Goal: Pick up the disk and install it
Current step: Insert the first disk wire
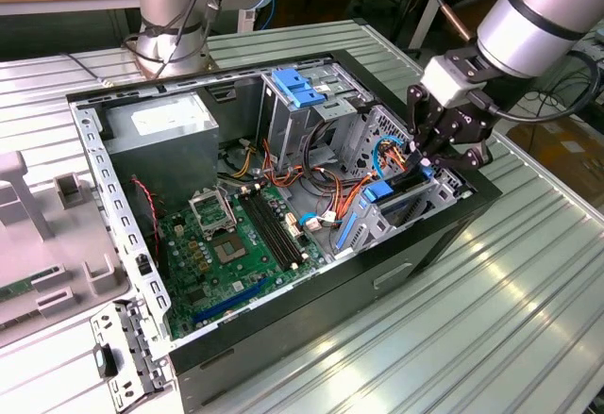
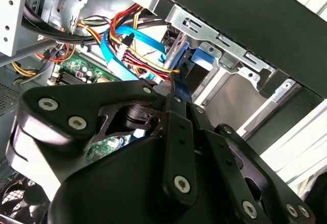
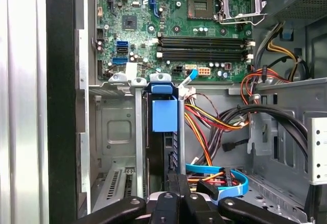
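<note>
The disk stands on edge in the metal drive bay at the front corner of the open computer case, toward the exterior view's right. Its blue side rail faces up between the bay's walls. My gripper reaches down from above the bay and is shut with nothing between its fingers, its tips at the disk's upper side. In both wrist views the black fingers meet each other at the disk's end. The rest of the disk's body is hidden inside the bay.
Orange, red and blue cables crowd the bay's inner side. The green motherboard lies mid-case, with the grey power-supply box and a blue-latched cage behind. The black case wall borders the bay outside. A grey fixture sits at the exterior view's left.
</note>
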### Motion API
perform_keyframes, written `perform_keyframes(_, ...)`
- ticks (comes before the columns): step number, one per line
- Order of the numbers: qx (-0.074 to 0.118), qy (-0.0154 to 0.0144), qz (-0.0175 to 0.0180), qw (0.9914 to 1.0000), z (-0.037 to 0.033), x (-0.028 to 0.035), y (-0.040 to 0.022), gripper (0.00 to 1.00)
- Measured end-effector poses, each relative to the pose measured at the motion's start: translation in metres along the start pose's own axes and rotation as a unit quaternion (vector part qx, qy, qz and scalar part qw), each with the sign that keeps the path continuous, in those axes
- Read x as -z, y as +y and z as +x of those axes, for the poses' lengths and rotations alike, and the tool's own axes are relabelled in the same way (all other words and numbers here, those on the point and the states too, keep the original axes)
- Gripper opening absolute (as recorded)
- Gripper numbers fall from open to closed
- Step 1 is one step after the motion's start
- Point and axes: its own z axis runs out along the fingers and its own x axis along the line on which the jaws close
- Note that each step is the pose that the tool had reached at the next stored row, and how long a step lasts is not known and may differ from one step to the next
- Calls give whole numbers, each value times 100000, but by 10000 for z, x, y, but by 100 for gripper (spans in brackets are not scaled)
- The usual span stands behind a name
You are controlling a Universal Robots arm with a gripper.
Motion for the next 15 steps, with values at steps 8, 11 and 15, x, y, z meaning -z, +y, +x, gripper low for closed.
perform_keyframes(8,2,-10,-2,100000,4,-30,8,11)
perform_keyframes(11,15,-59,-3,100000,-2,14,-10,11)
perform_keyframes(15,10,-141,-31,100000,-10,73,-55,11)
